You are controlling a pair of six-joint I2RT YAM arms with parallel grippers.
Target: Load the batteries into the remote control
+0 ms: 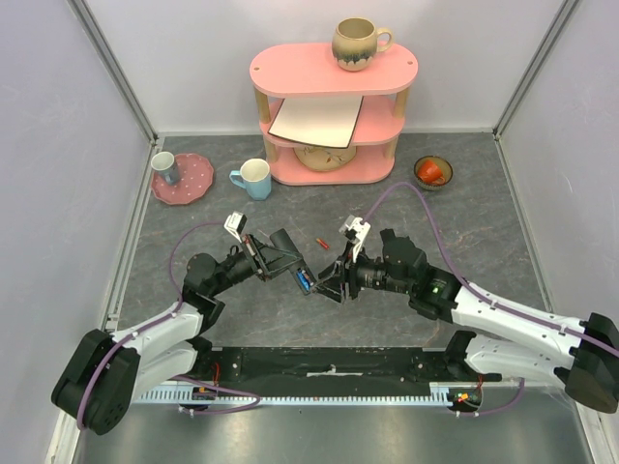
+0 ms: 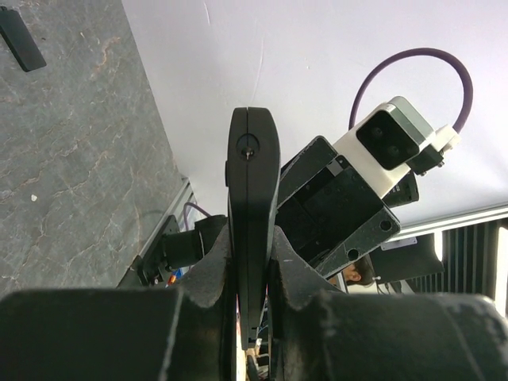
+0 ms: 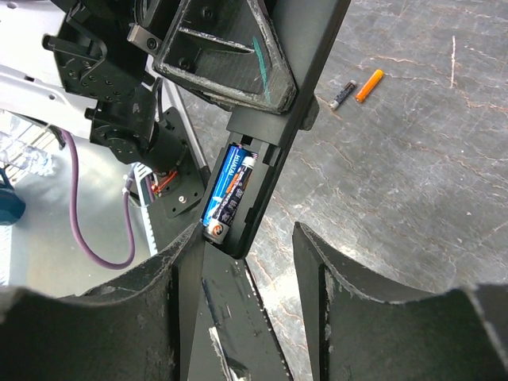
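Slim black remote control (image 3: 278,159): clamped in left gripper (image 2: 252,255). Blue cylindrical battery (image 3: 228,190): in its open compartment (image 3: 258,171). Right gripper (image 3: 248,236): jaws half-wide, straddling remote, gripping nothing. Risk: closing jaws may knock battery out.

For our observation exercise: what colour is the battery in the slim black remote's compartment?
The small cylindrical battery is mainly blue; right wrist view shows it best.
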